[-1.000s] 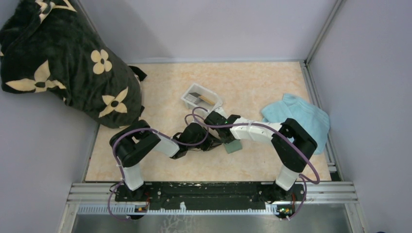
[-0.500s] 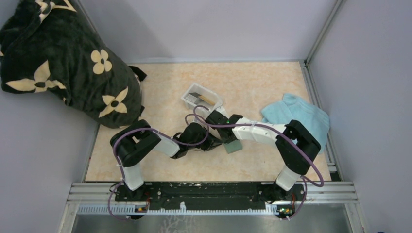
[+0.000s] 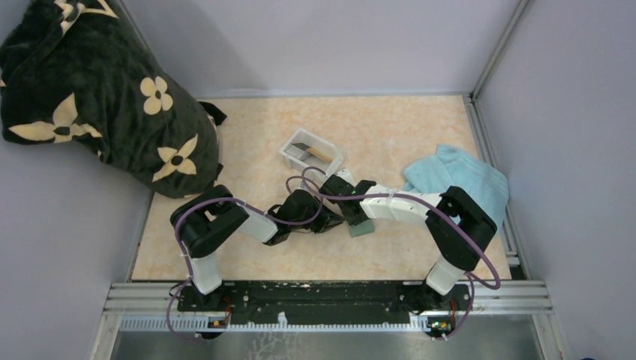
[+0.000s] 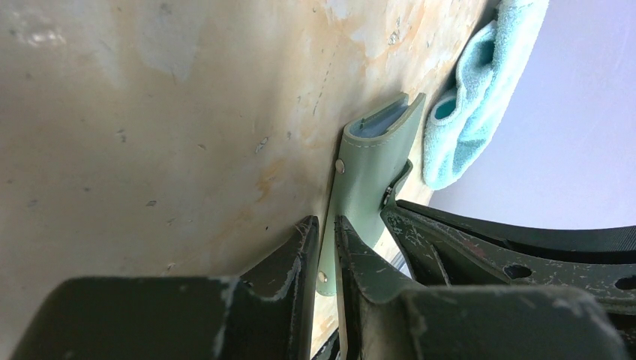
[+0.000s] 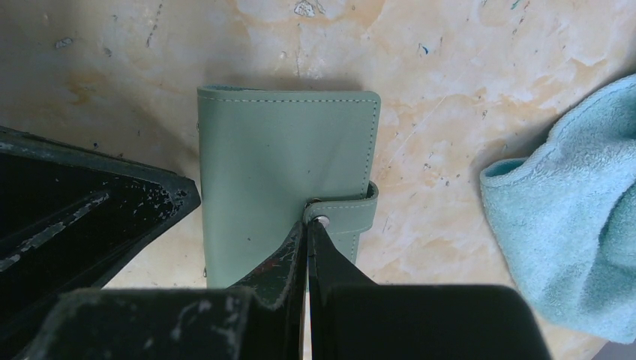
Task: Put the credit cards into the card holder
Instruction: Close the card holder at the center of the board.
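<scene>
1. The left tool (image 4: 324,244) is at one edge of the closed card holder (image 4: 373,161), which lies at mid-bench (image 4: 150,112).
2. In the right wrist view the holder's long axis runs up and down the frame, grey-green side up. The right tool (image 5: 307,232) is pressed together, its tips at the strap (image 5: 349,210).
3. Only the left wrist view shows the pale blue lining at the holder's far end.
4. From above, both tools hide most of the holder. The credit cards (image 3: 321,152) in the white tray (image 3: 286,155) are too small to count.
</scene>
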`<state>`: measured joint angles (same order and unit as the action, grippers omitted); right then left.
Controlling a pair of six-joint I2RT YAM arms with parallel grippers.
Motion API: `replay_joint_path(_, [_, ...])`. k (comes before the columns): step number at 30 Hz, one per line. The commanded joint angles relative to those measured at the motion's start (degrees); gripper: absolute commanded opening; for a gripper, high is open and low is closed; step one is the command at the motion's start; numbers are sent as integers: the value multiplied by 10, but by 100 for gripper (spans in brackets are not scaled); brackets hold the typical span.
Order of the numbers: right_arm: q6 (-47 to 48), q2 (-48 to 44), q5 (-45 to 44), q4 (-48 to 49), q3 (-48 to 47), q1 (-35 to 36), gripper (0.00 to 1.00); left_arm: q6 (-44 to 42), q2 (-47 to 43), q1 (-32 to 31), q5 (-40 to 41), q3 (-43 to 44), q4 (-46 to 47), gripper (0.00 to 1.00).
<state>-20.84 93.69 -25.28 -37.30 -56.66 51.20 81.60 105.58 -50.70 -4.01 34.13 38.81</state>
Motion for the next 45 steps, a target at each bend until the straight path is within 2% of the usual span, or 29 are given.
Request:
replay_joint_path(1, [-4,-24,-4,12,-12,0,0,-23,35,-6,19,-16,-105,22])
replay_joint_path(15, [13,-13,-18,10,-40,-4,0,-25,31,-6,19,-18,-109,22])
replay_joint_path(45, [-3,-11,12,28,3,-15,0,-31,37,-6,17,-10,-115,22])
